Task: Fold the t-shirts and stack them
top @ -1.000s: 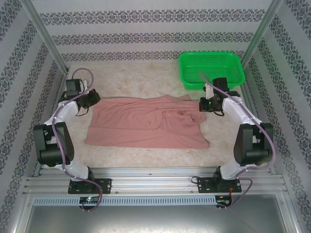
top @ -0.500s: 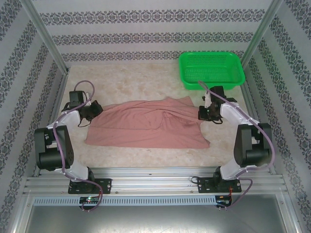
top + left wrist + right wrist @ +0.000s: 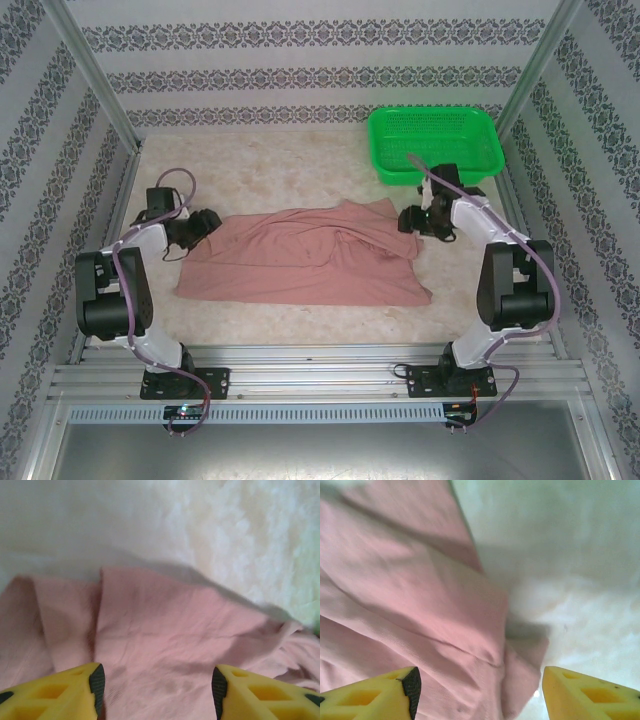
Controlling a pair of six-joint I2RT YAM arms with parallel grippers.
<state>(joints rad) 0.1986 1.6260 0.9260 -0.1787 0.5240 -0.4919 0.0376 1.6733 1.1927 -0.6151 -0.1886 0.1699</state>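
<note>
Left pincer [image 3: 157, 682], right pincer [image 3: 479, 685]: jaws parted, empty, over t-shirt [image 3: 300, 260] edges.

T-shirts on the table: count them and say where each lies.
1. The pink t-shirt lies rumpled mid-table between the left gripper and the right gripper, nearer the arms than the green basket. Its folds could hide another.

Top camera looks down from six o'clock; wrist cameras, close, share the nine and three o'clock ends of the shirt [image 3: 300, 262].
</note>
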